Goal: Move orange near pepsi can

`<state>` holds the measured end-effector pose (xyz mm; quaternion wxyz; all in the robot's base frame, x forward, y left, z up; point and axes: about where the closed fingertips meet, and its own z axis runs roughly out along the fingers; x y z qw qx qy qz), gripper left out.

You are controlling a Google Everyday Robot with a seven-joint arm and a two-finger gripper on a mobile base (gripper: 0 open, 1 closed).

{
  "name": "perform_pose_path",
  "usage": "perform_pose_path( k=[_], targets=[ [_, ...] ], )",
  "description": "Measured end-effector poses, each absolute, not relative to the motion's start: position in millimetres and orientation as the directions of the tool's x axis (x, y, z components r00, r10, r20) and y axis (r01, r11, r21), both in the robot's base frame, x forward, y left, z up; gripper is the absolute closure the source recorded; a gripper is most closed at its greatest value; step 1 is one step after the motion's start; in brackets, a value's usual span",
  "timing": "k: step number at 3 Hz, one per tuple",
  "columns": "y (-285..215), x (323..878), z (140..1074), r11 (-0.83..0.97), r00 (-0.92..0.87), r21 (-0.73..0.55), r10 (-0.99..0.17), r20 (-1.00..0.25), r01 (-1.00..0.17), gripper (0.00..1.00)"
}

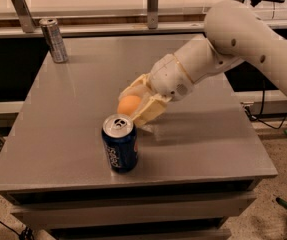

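The pepsi can (119,143), dark blue with a silver top, stands upright near the front of the grey table (73,104). The orange (129,105) is held between the cream fingers of my gripper (133,105), just behind and slightly right of the can's top. The gripper is shut on the orange and reaches in from the right on the white arm (233,44). The orange sits low, close to the table surface and nearly touching the can's rim.
A taller slim silver-grey can (53,39) stands at the table's back left corner. A counter with metal posts (153,6) runs behind the table. Cables lie on the floor at the right.
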<state>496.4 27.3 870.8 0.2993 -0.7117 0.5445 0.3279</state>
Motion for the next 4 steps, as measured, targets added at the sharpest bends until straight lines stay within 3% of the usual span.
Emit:
perform_pose_path(
  k=[2, 4],
  targets=[
    [-17.8, 469.2, 881.1, -0.24, 0.205, -0.079, -0.559, -0.803, -0.967, 1.0],
    [-19.6, 429.5, 844.5, -0.294, 0.178, 0.004, -0.588, -0.789, -0.956, 0.61]
  ],
)
